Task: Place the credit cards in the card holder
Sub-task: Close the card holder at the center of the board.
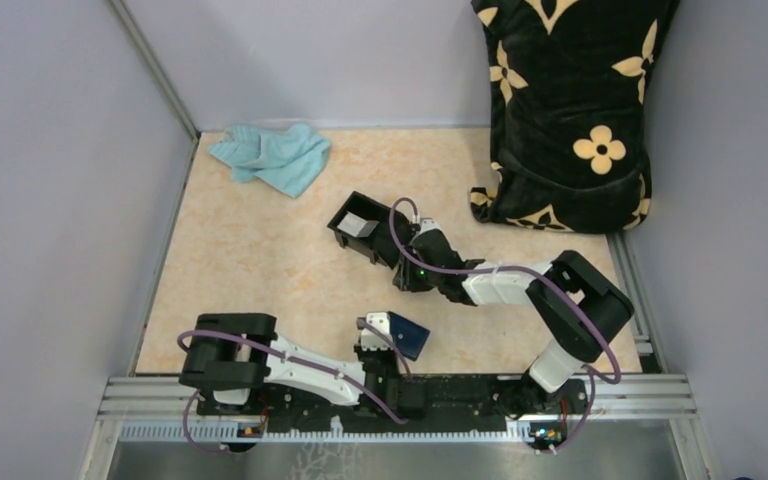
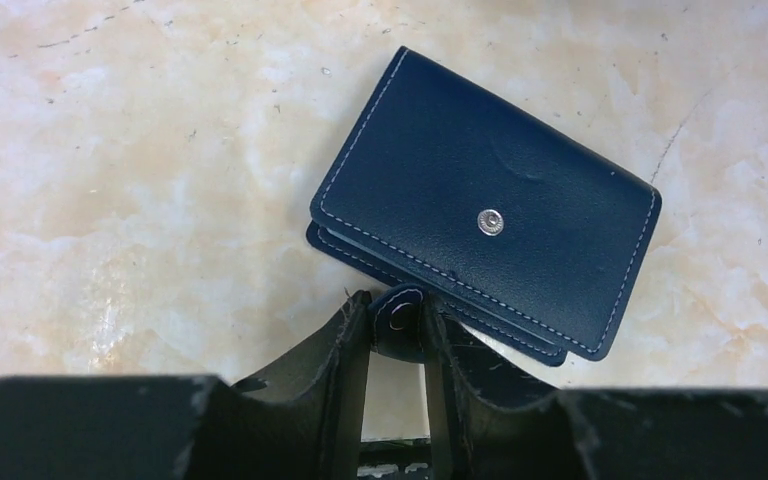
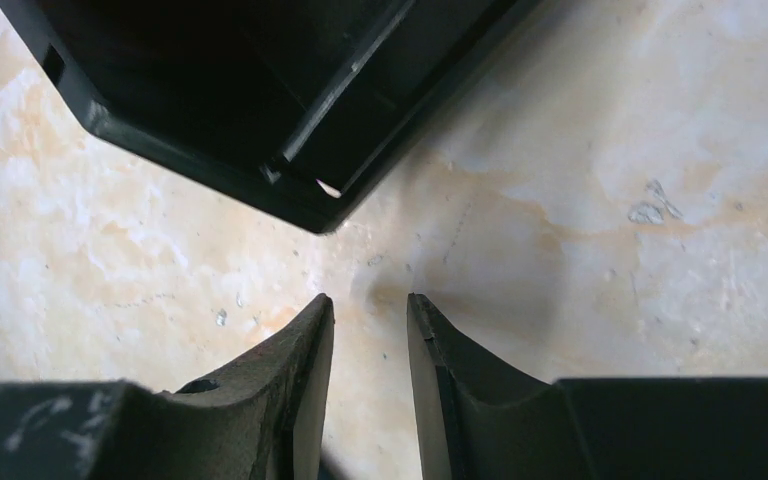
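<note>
Two arms work close together. The left gripper (image 2: 397,318) pinches the closing tab (image 2: 401,312) of the navy card holder (image 2: 490,200), which lies folded on the table (image 2: 110,150) near the arm bases. At the holder's 11 o'clock stands a black box (image 1: 345,213) with a pale credit card (image 1: 361,227) inside. The right gripper (image 3: 370,300), fingers spread and empty, hovers at the box's 5 o'clock corner.

I work in a robot test cell, a lab rig rather than a home. Plain lilac panels (image 1: 60,180) wall in the marble-patterned worktop (image 1: 250,280) to the left, right and far side of the black box (image 1: 365,228). Nearer than the box, my left arm (image 1: 295,364) and right arm (image 1: 520,285) are bolted to an aluminium rail (image 1: 440,392). Beyond it lie a teal cloth (image 1: 272,157) and a flowered black cushion (image 1: 570,110).
</note>
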You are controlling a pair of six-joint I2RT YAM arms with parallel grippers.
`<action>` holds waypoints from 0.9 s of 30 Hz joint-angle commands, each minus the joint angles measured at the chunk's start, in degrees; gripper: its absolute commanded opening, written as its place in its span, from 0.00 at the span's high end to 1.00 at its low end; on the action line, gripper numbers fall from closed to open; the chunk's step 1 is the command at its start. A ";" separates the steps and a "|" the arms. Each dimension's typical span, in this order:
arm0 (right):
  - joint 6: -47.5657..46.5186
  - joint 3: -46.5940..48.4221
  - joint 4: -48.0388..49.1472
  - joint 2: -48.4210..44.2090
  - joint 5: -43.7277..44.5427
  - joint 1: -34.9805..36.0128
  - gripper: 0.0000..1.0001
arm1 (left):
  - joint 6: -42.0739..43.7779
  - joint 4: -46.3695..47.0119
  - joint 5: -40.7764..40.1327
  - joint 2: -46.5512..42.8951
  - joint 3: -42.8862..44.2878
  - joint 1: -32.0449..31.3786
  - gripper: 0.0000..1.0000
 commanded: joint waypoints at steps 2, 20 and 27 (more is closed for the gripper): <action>-1.92 -4.69 -15.28 -3.47 3.00 0.22 0.65 | -8.40 -12.68 22.29 6.72 -4.31 -1.00 0.66; -0.79 -6.97 -23.01 -25.99 0.29 5.01 0.89 | -21.17 -15.27 5.05 -0.34 -8.55 -0.30 0.74; 1.53 -6.36 -17.08 -23.39 -3.86 10.49 0.97 | -12.74 -1.34 1.34 -5.73 -14.76 0.16 0.74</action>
